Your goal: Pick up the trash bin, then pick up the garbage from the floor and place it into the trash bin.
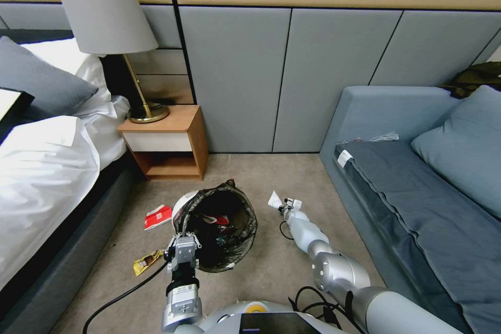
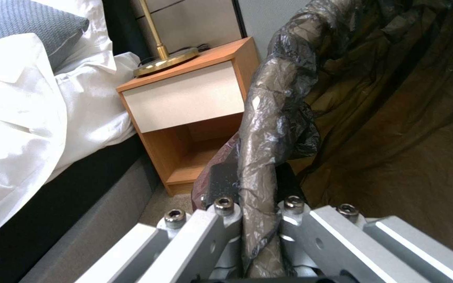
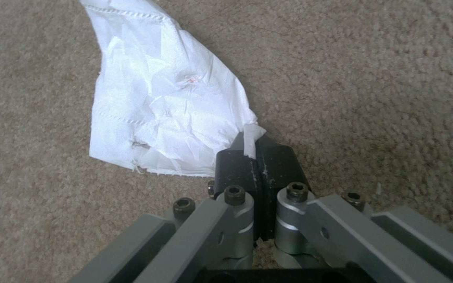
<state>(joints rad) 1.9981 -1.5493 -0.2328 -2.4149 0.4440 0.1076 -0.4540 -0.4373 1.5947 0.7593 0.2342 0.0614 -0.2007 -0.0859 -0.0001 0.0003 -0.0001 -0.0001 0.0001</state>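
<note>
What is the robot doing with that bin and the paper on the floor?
It is tidying up. Its left gripper is pinching the rim of the trash bin, which already has some wrappers inside. Its right gripper has closed on a corner of a white tissue on the carpet. A red wrapper and a yellow wrapper lie beside the bin.

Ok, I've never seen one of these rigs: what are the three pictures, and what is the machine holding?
It is a two-armed robot in a bedroom. The wide picture comes from its head; the other two come from cameras on its wrists. The left gripper is shut on the bagged rim of the trash bin, seen close in the left wrist view. The right gripper is shut on a corner of a white tissue lying on the carpet. A red wrapper and a yellow wrapper lie beside the bin.
</note>
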